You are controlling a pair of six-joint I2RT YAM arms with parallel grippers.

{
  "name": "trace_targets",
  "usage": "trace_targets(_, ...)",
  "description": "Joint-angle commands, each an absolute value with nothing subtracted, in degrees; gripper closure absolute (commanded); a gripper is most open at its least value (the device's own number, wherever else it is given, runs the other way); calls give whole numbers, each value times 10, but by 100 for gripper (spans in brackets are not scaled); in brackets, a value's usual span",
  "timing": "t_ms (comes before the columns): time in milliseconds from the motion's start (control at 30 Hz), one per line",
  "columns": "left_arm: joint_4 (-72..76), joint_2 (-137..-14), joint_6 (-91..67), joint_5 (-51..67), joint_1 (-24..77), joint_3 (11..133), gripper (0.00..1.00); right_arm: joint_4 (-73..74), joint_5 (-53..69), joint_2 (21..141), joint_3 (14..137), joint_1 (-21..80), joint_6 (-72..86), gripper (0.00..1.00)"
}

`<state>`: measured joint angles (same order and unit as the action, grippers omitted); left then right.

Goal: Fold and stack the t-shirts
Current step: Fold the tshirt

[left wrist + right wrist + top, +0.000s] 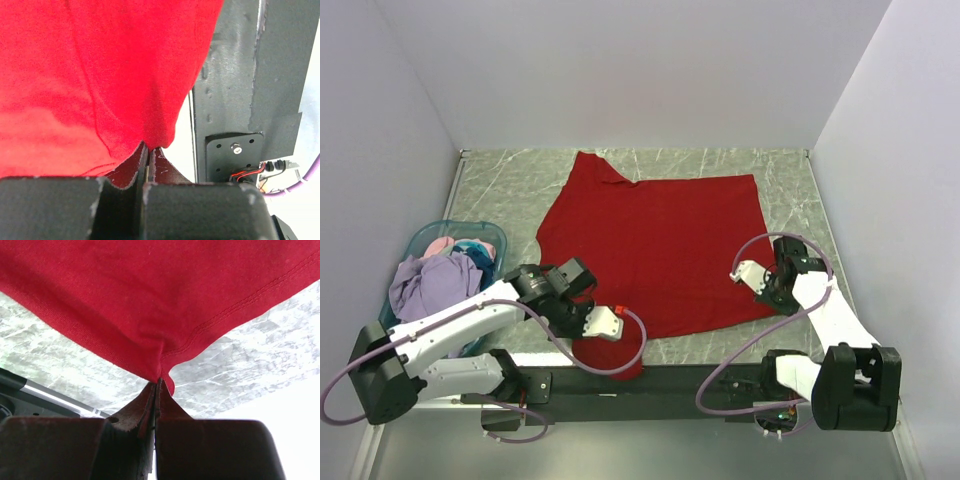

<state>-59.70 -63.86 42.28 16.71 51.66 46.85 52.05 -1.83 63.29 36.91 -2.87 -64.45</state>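
At the near edge of the table, a black bar (650, 380) holds the two arms. A bit of the red t-shirt (660, 240) hangs down over this edge.

The left gripper (148, 150) is just above that spot. Its two fingers are pressed together on the near edge of the red t-shirt, and the cloth bunches up where they pinch it.

The right gripper (159, 382) is over on the right side. Its fingers are pressed together too, on a corner of the red t-shirt by the stitched hem. The cloth lifts up a little there.

On the left sits a see-through teal basket (496, 237). It has more shirts heaped inside. A lavender shirt (430, 280) is on top at the front and spills over the rim. A pink shirt (438, 245) and a teal-blue shirt (475, 250) peek out behind it.

Farther back, the red t-shirt lies spread out on the gray marble table (520, 190). One part of it reaches up near the back wall.
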Motion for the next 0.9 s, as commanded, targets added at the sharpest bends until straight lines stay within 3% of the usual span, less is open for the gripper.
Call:
trace_targets(0, -621, -615, 408, 177, 502, 505, 100, 541, -11, 621, 387, -28, -651, 100)
trace_targets(267, -635, -607, 411, 152, 469, 534, 100, 541, -2, 643, 427, -30, -644, 100)
trace_targets(533, -614, -628, 453, 151, 375, 557, 100, 535, 10, 696, 476, -38, -650, 100)
trace_targets(867, -582, -717, 511, 166, 282, 616, 100, 527, 10, 787, 562, -40, -647, 100)
